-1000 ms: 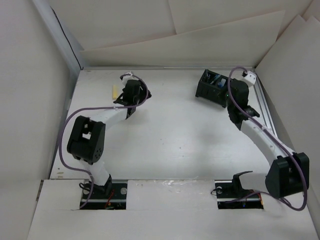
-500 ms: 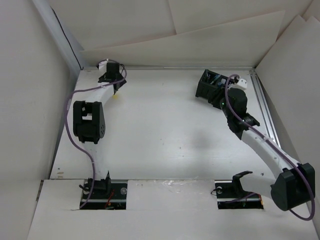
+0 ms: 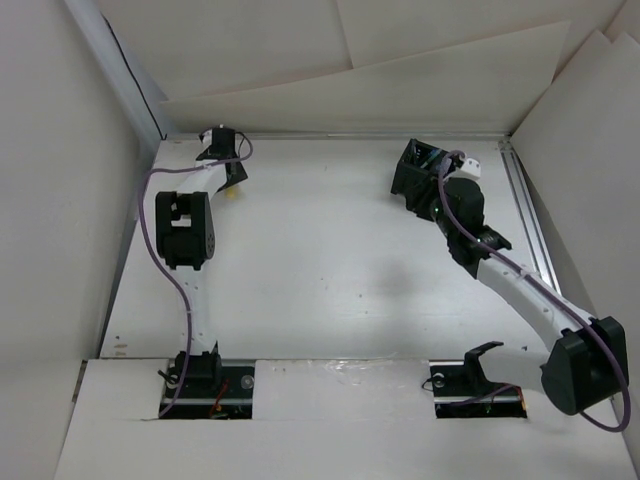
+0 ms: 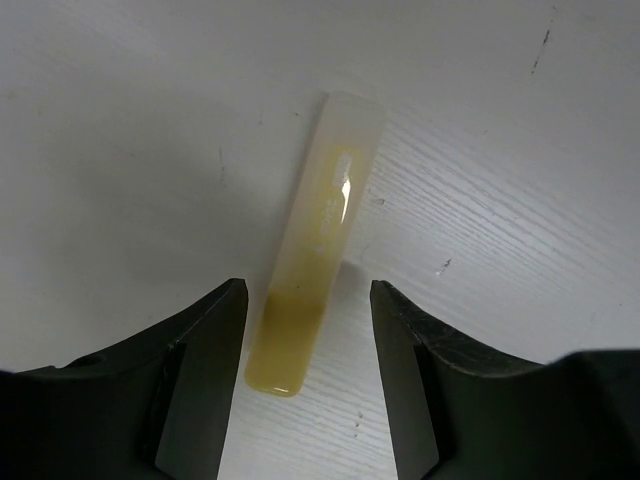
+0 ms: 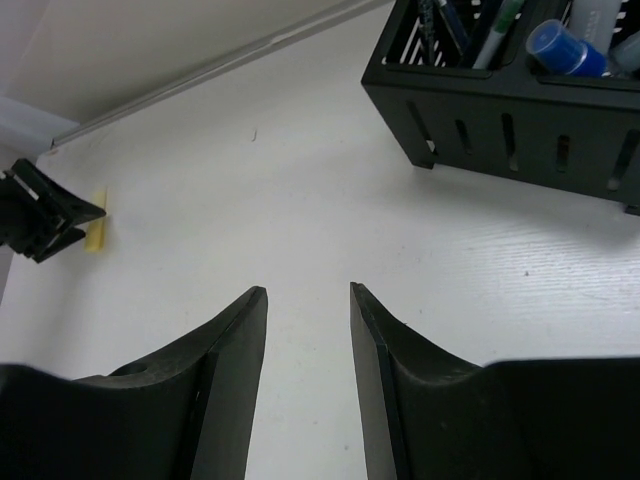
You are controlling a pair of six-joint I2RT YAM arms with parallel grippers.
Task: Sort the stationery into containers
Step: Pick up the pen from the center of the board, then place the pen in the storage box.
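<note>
Left gripper (image 4: 307,300) spread wide over the yellow highlighter (image 4: 320,230), nothing gripped yet.

My fingers flank the highlighter's near end without touching it. Its long axis runs away from the claw, leaning slightly right, so I judge that closing across it should catch the barrel. It lies flat on the table (image 4: 500,200), well apart from the organiser box (image 3: 412,175), far to the box's left. The right gripper (image 5: 308,295) hangs open and empty just beside the box, which holds a blue-capped marker (image 5: 555,45). The left arm is plainly nearer.
</note>
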